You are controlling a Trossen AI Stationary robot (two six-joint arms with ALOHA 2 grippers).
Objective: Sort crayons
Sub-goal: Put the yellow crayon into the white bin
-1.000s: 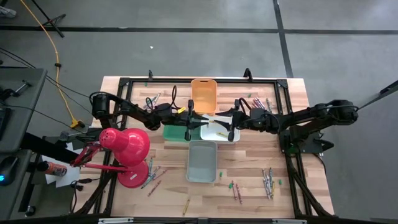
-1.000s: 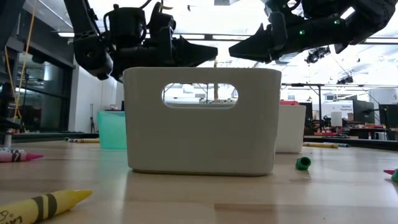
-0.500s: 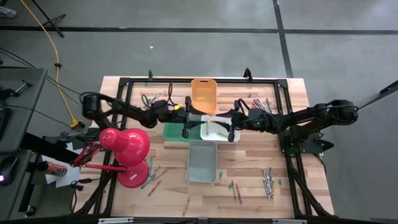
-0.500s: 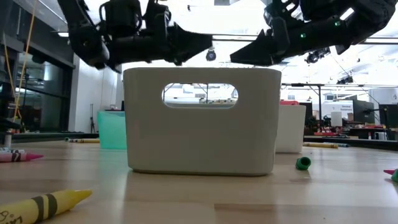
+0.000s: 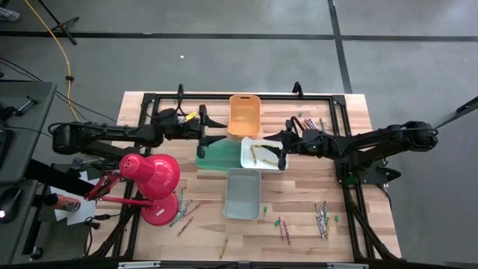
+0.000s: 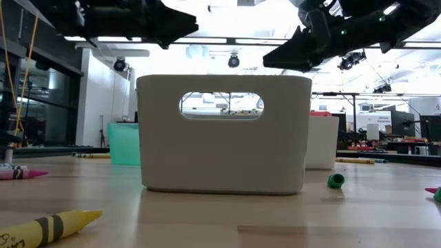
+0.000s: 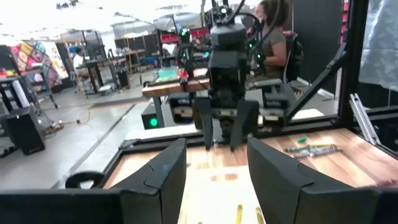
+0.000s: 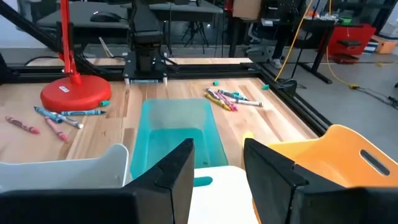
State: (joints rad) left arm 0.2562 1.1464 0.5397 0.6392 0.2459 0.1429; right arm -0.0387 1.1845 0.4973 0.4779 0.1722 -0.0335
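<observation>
Overhead, yellow crayons show inside the white bin; both hands gape, empty.

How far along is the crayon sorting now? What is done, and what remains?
Done: a few yellow crayons lie in the white bin. In hand: nothing. The left gripper is open beside the green bin, and the right gripper is open over the white bin. Left: most of it. Loose crayons lie by the red lamp, and more lie on the right side.
</observation>
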